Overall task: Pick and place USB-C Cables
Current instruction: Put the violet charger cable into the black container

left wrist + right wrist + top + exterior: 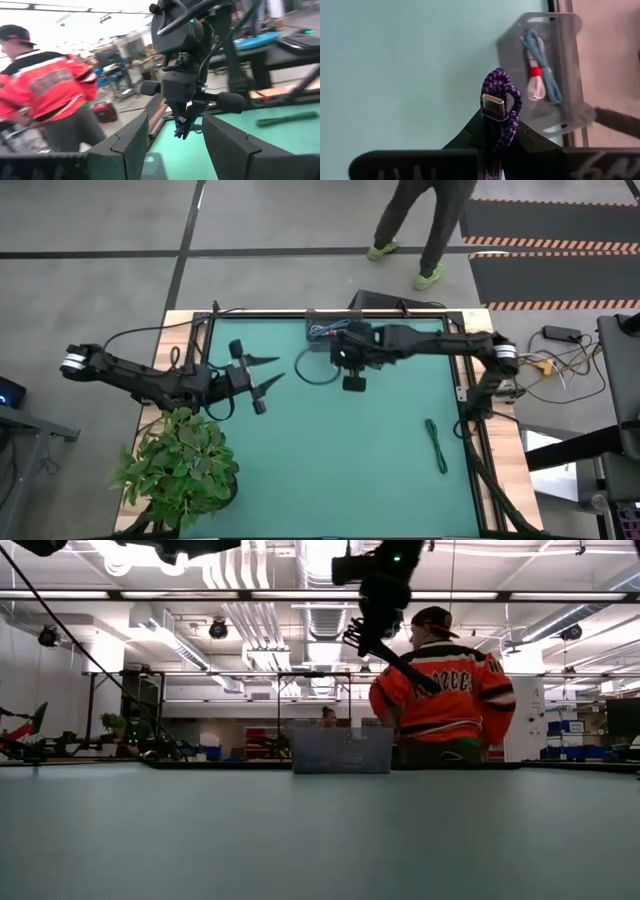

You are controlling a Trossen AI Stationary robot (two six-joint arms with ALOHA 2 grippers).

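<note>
My right gripper point(496, 131) pinches the purple cable point(499, 100) near its plug end, raised above the mat near the tray point(567, 75) at the far edge. White and blue cables point(538, 70) already lie in it; the green cable point(436, 445) waits right, near side. Judged light, limp and braided: it should grip well, but loose ends droop. Left gripper point(265, 376) is spread, idle at left.

Purple cable point(499, 107) is braided cloth with a shiny metal plug; grey tray point(565, 60) looks matt translucent plastic.
</note>
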